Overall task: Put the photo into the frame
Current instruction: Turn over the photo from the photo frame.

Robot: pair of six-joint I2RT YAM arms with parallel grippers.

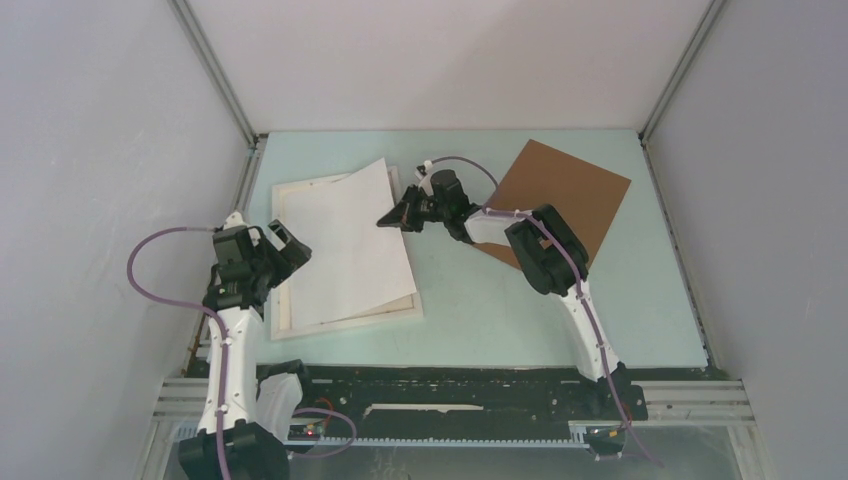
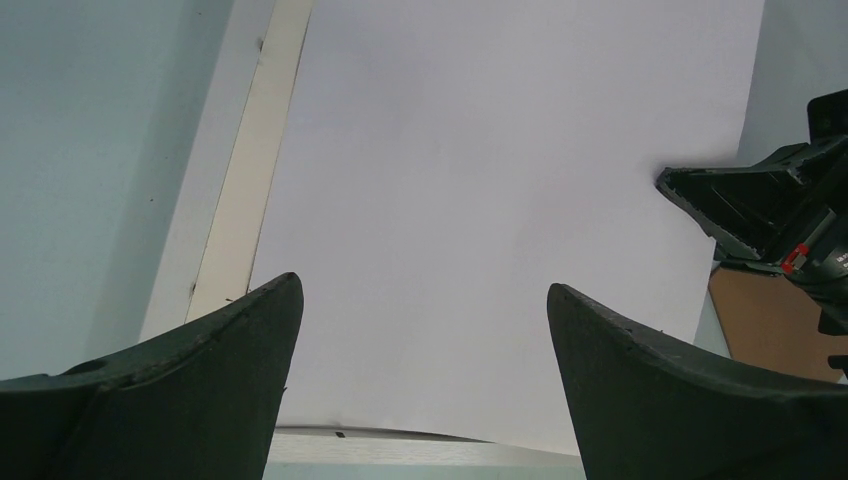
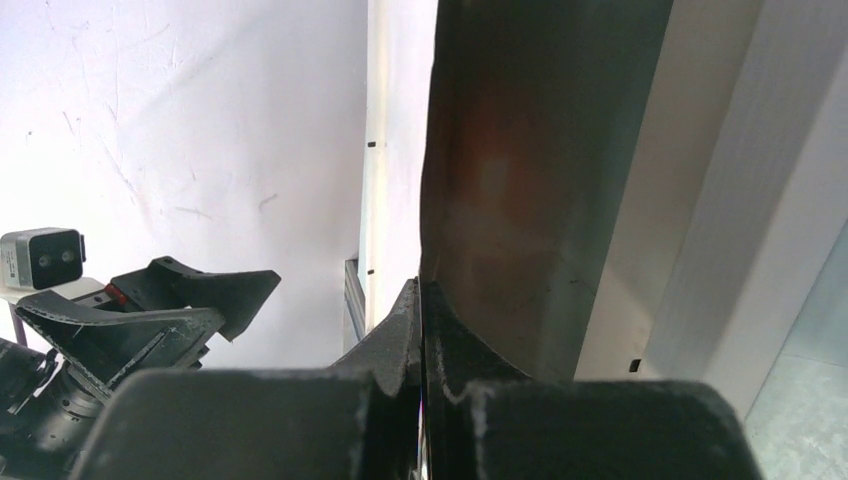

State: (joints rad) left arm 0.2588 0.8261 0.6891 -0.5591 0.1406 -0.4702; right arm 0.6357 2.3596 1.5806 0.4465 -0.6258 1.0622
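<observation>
The photo (image 1: 350, 240) lies tilted over the frame (image 1: 345, 322), white back up, with its right edge lifted. My right gripper (image 1: 392, 219) is shut on that right edge. In the right wrist view the jaws (image 3: 420, 300) pinch the sheet, and its dark printed side with a reddish glow (image 3: 530, 150) faces down. My left gripper (image 1: 295, 245) is open and empty at the frame's left side. In the left wrist view its fingertips (image 2: 425, 300) stand wide apart above the photo's white back (image 2: 500, 180). The frame's rim (image 2: 240, 200) shows to the left.
The brown backing board (image 1: 570, 195) lies at the back right, partly under the right arm. It also shows in the left wrist view (image 2: 760, 320). Grey walls close in the table on three sides. The arm bases and a black rail run along the near edge.
</observation>
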